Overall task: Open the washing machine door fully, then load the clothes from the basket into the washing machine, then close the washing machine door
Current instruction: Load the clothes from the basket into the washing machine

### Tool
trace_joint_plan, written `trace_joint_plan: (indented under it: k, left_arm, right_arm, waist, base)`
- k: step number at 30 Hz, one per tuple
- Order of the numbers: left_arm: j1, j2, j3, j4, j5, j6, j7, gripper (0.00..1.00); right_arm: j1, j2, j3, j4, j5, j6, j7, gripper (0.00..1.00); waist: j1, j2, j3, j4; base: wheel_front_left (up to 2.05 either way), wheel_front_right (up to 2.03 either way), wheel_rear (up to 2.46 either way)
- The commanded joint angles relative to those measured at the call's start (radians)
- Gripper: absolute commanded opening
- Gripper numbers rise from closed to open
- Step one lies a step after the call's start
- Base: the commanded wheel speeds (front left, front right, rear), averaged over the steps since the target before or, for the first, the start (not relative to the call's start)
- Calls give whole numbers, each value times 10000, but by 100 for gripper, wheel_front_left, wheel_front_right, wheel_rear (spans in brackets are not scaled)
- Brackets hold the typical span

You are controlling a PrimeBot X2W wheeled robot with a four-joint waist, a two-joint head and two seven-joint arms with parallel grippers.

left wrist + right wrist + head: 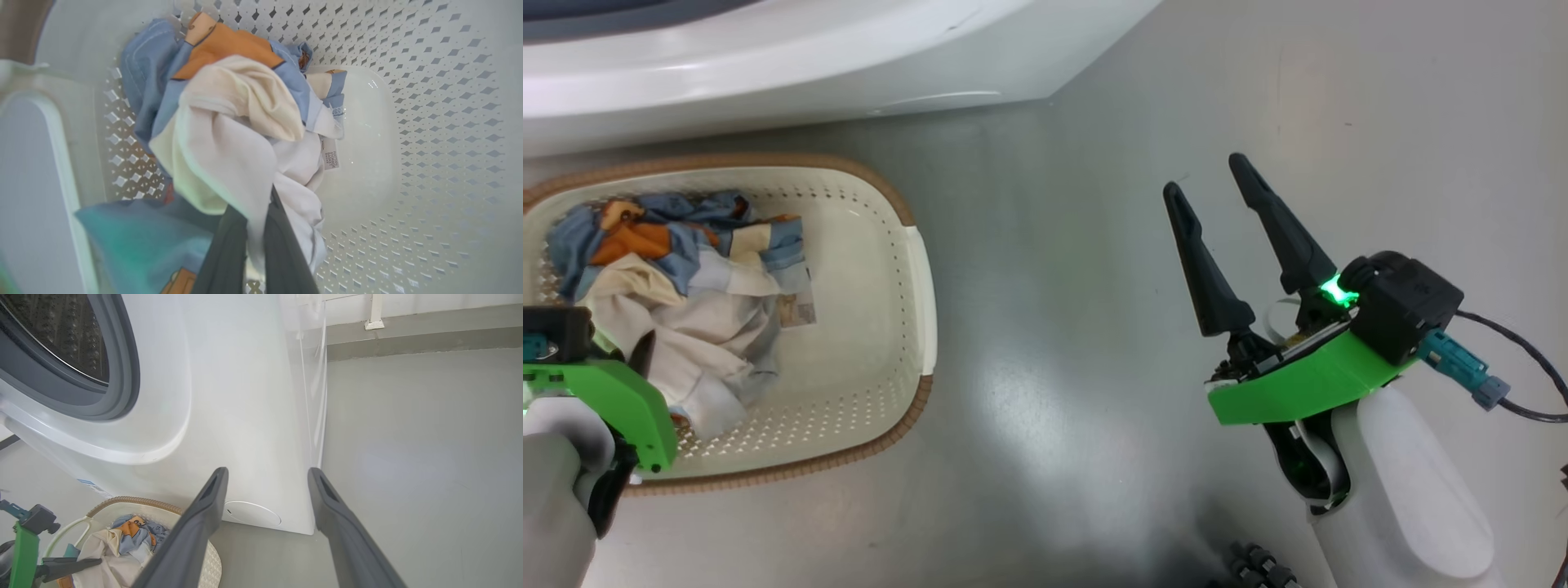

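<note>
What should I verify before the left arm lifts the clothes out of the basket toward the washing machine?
1. Left pincer shut on the clothes: ok, white fabric is pinched between its fingers.
2. All the clothes caught: cannot tell; blue pieces lie beside the pinched fold.
3. Washing machine mouth uncovered: ok, the drum is visible inside the grey gasket.
4. Right pincer out of the way: ok, open, over the floor, apart from the basket.
5. Basket close to the washing machine: ok.
</note>
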Motion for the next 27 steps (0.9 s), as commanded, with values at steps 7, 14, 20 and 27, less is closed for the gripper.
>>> trace_joint_plan:
  k: [7, 14, 20, 27]
  left_arm:
    - [-54, 202, 16, -283, -611, -31, -666, 0]
    - [109, 90, 28, -653, -873, -31, -965, 0]
    - [501, 59, 1087, -1421, -438, -31, -1000, 0]
    - [1447, -149, 2825, -2312, 802, -31, -1002, 0]
  right_arm:
    - [240, 114, 47, -68, -83, 16, -48, 100]
    - [375, 114, -103, 61, -218, 16, -48, 100]
    - [733, -71, -303, 128, -188, 16, -48, 100]
    - [1421, -416, -524, 201, 11, 16, -48, 100]
  waist:
    - [0, 0, -602, 401]
    - [0, 0, -1159, 674]
    - [0, 0, -2006, 866]
    - [0, 0, -3048, 972]
  base:
    - [0, 0, 0]
    - [0, 0, 0]
    - [0, 0, 0]
    - [0, 0, 0]
